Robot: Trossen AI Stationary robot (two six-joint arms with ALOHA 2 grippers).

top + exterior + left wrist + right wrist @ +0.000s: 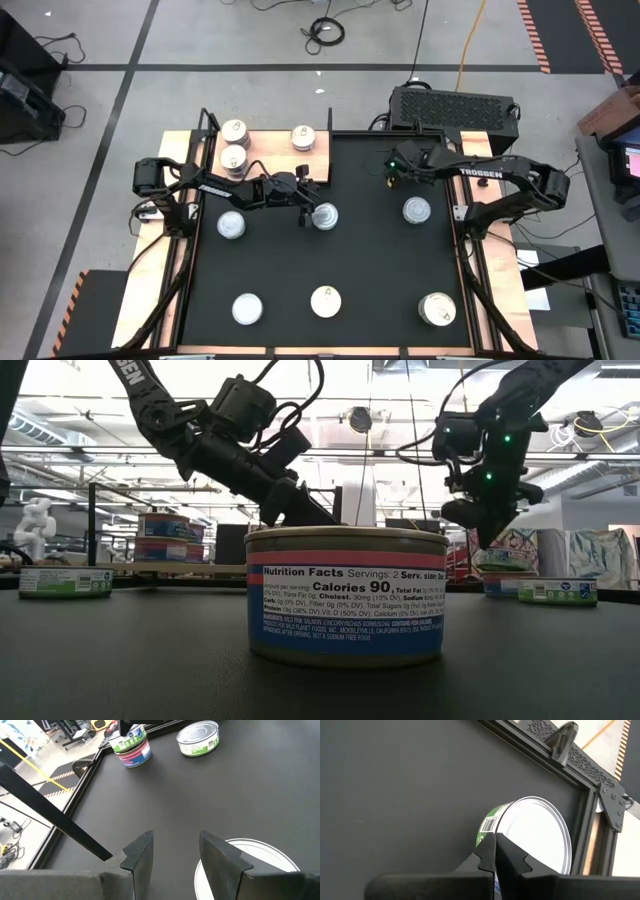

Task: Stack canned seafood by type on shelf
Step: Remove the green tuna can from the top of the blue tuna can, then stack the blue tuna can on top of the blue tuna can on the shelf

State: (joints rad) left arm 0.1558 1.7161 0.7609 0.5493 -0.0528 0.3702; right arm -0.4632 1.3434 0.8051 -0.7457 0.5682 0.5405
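The left gripper [303,203], fingers apart, hovers just beside a can [325,215] on the black mat [370,260].

A large black rectangular mat [380,260] covers most of the table, framed by pale wooden side strips [160,290]. Seven small round tins with shiny lids lie on the mat: three in a row nearest the front edge [248,308] [326,301] [437,308], and four farther back [231,225] [325,215] [417,209]. At the back left, a pale light-brown wooden board [270,150] carries more tins [234,130] [234,157] [303,137], some of them stacked.
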